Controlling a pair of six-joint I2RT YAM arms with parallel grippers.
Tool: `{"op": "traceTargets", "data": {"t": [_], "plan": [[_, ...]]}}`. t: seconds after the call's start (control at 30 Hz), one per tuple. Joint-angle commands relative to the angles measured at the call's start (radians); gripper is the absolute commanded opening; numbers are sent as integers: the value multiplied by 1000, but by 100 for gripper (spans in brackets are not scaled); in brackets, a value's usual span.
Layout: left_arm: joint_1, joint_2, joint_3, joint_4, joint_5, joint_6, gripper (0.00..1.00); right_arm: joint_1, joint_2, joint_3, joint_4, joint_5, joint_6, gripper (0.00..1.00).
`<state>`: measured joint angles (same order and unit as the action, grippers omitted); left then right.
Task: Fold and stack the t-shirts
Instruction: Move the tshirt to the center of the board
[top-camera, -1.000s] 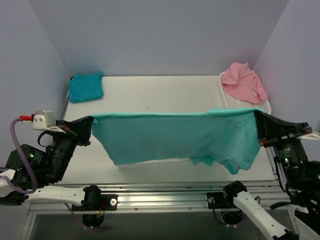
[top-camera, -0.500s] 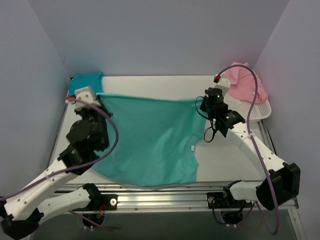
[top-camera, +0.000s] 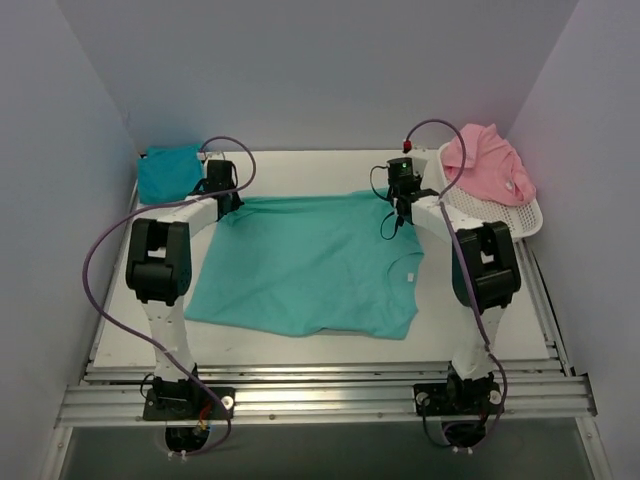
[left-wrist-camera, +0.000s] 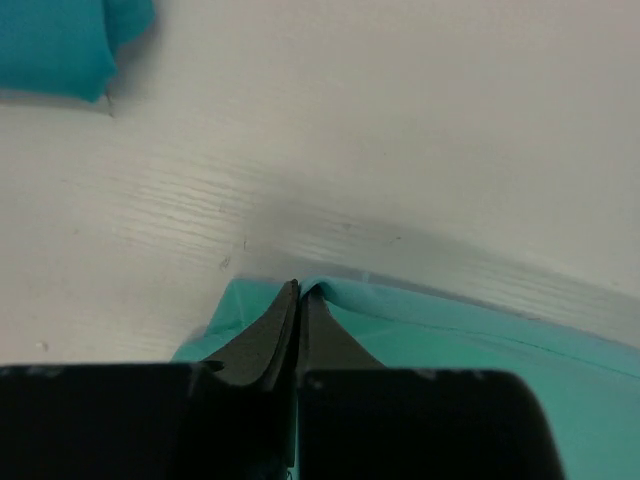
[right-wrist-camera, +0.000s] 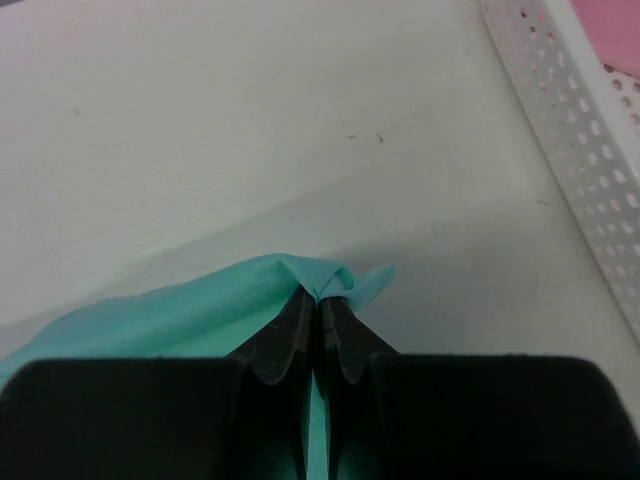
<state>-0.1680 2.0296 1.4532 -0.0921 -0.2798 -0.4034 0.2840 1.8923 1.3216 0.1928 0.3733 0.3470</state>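
Top external: green shirt (top-camera: 310, 270) now flat on counter (top-camera: 480, 330), left end effector (top-camera: 228, 207) and right end effector (top-camera: 398, 207) still clamping its far corners; folding next.

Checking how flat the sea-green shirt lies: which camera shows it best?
Top external: the whole sea-green t-shirt shows, spread out. The left wrist view shows only the corner pinched in the left gripper; the right wrist view, only the corner in the right gripper.
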Motion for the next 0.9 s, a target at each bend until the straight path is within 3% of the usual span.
{"op": "traceTargets", "data": {"t": [0.0,0.2,0.37,0.5,0.63,0.77,0.87], "plan": [[35,55,145,-18,119,-41,2,-31,115,137,36,32,-48,0],[48,182,337,-90,105,-18,2,-58,305,318,13,12,-54,0],[45,105,276,8,122,0,2,-60,306,348,68,-78,-37,0],[27,-90,167,72,122,63,2,-45,66,233,126,-113,-69,0],[-23,-325,148,-6,76,129,2,18,-215,185,84,-45,-152,0],[-152,-656,102,-64,-51,242,2,195,-540,157,33,56,-250,0],[-235,-854,91,-147,-81,239,2,315,-675,160,-30,67,-261,0]]}}
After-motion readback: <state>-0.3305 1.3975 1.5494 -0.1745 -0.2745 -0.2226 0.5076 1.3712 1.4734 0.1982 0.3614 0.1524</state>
